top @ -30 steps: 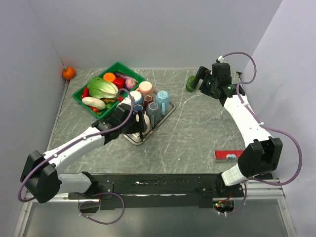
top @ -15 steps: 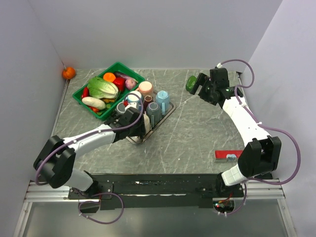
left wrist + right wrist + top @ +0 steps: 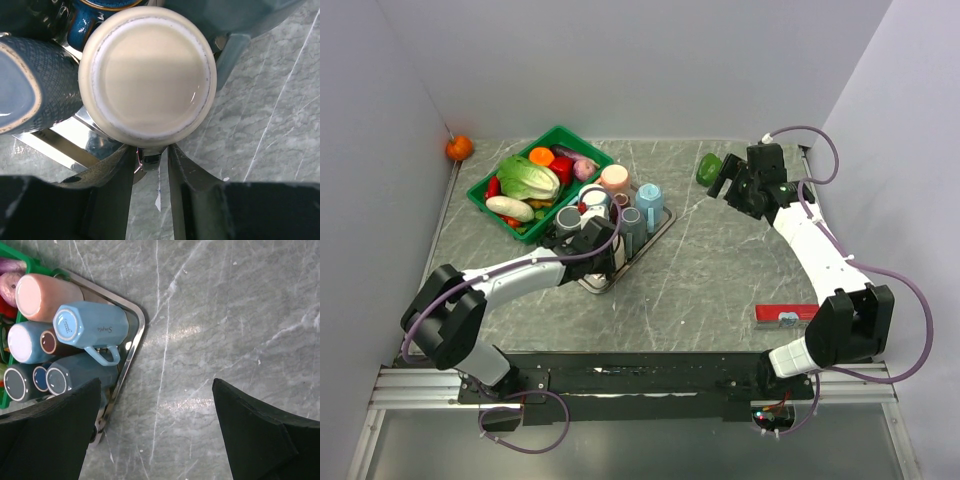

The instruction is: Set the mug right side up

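A cream mug (image 3: 147, 75) stands upside down at the near corner of a metal tray (image 3: 660, 222), its flat base facing the left wrist camera. My left gripper (image 3: 150, 150) sits low beside it, fingers close together on either side of the mug's shadowed handle (image 3: 148, 161). In the top view the left gripper (image 3: 607, 255) covers that mug. My right gripper (image 3: 156, 385) is wide open and empty above bare table, at the back right in the top view (image 3: 728, 185).
The tray also holds several other upside-down mugs: light blue (image 3: 90, 325), pink (image 3: 37, 295), dark blue (image 3: 30, 85). A green basket (image 3: 480, 195) of vegetables stands behind it. A green object (image 3: 708, 167), an orange (image 3: 459, 147) and a red item (image 3: 785, 313) lie around.
My left arm has folded lower and its elbow has swung towards the tray, with the gripper staying at the tray's near corner. My right gripper has dropped slightly, staying just right of the green object.
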{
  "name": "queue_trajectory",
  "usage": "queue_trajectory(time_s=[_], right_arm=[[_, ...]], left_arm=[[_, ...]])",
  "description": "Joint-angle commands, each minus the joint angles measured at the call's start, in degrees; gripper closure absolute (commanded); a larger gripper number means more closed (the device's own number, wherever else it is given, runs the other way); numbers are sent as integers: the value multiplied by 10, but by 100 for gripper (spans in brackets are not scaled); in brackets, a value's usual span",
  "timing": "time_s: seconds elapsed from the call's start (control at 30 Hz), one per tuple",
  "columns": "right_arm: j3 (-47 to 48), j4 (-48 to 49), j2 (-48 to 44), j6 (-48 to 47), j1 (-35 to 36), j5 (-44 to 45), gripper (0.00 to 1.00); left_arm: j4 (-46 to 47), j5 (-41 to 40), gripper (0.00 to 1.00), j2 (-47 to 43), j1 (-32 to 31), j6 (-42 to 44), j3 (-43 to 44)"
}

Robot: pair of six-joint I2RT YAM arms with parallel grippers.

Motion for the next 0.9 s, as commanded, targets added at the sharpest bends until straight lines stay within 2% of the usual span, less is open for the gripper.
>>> queue_trajectory(time_s=[0.0,0.23,0.43,0.63,0.87], right_arm=[[-8,1,-29,1,1,14,2],[-10,-3,-32,-2,-2,20,2],[-11,-7,-34,-6,-3,22,2],[-14,-8,-36,-7,-5,26,2],[-25,7,-66,-36,-4,17,0]], left_arm=[[-2,-35,63,14,-9,-13,33],[-14,-43,59,36,-15,-24,49],[-24,-47,69,49,-19,-28,60],[-52,-58,99,51,-20,-28,79],[-103,-64,99,17,-23,-27,116]])
